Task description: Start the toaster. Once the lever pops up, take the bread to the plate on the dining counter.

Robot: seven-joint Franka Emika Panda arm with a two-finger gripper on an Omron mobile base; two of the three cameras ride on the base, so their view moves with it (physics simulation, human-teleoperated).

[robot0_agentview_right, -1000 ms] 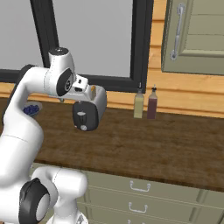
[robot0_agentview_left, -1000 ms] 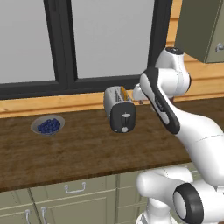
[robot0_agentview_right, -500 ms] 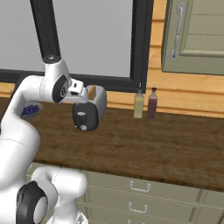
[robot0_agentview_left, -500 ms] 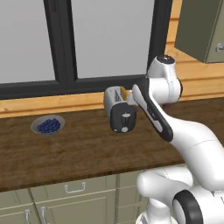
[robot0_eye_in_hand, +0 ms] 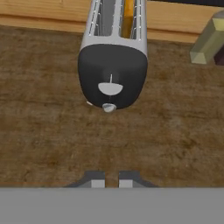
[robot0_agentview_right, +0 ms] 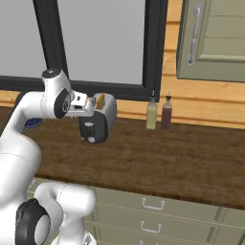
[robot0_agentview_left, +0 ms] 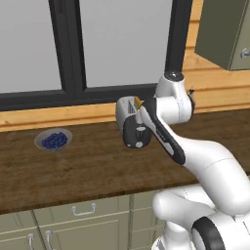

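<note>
One lever [robot0_eye_in_hand: 110, 88] matters now (not the dial below): keep the pincer [robot0_eye_in_hand: 107, 179], tips nearly pressed together, centred over the toaster's [robot0_eye_in_hand: 113, 65] black end, then press down.

No legible text, labels, brands or numbers on the toaster [robot0_eye_in_hand: 113, 65]; bottles [robot0_agentview_right: 159, 113] likewise bear none.

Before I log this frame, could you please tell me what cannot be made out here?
- Gripper: hand view's bottom edge cuts off all but the fingertips.
- Toaster: the arm covers its right side in the left base view.
- Bread: mostly sunk in the slot, top cut off by the hand view's edge.
- Bowl: largely behind the arm in the right base view.
</note>
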